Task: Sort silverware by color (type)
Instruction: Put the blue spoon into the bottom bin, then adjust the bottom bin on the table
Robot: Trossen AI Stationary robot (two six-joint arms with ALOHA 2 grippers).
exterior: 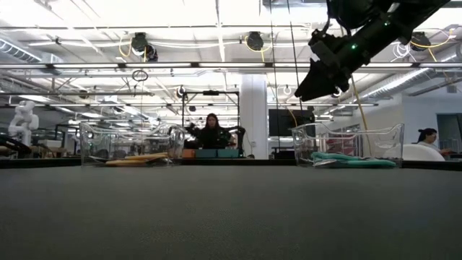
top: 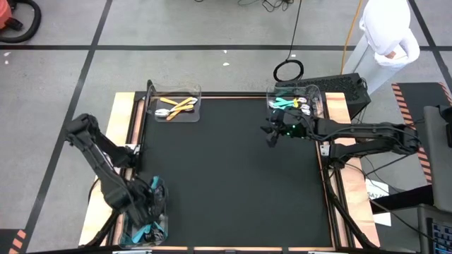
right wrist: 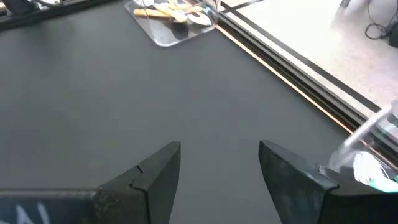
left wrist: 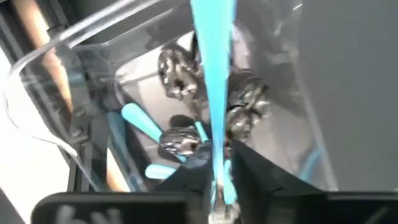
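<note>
Pinching one teal spoon [left wrist: 212, 93] — left fingers [left wrist: 217, 177]; right fingers [right wrist: 219, 163] wide apart, empty.

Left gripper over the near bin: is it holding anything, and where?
The left gripper pinches a slim teal-handled utensil low on its handle, above the clear plastic bin. The right gripper holds nothing.

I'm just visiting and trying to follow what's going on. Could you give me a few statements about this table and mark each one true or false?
1. The orange-handled utensils lie in a clear bin at the table's far left. True.
2. The right gripper carries a spoon. False: its fingers are apart with nothing between them.
3. A teal-handled utensil sits between the left gripper's fingers, over a bin of utensils. True.
4. Loose utensils lie scattered across the black mat. False: its middle is bare.
</note>
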